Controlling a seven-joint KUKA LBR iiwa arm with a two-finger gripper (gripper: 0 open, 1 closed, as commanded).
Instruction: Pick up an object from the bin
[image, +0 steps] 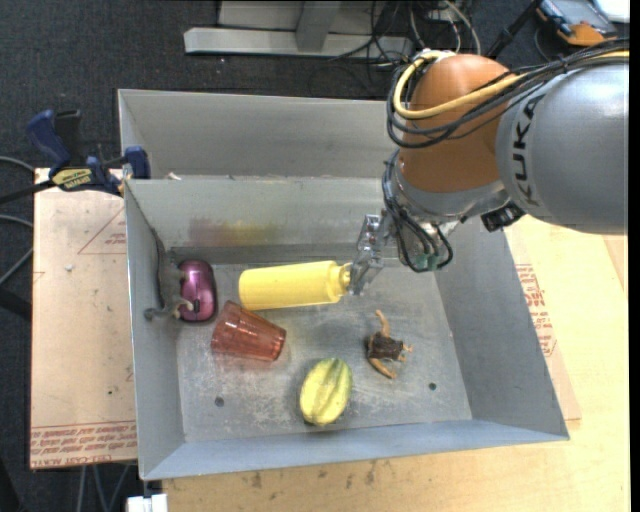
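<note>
My gripper (362, 268) hangs at the back of the bin, its metal fingertips right at the right end of a yellow plastic bottle (290, 285) that lies on its side. The bottle's end looks touched by the fingertips, but I cannot make out whether they close on it. A small brown twig-like piece (384, 347) lies in front of the gripper, a short way toward the near wall.
A translucent pink cup (248, 334) lies on its side left of centre. A magenta object (196, 290) with a grey handle rests against the left wall. A yellow-green fruit-shaped thing (325, 391) sits near the front wall. The arm with its orange cover fills the upper right.
</note>
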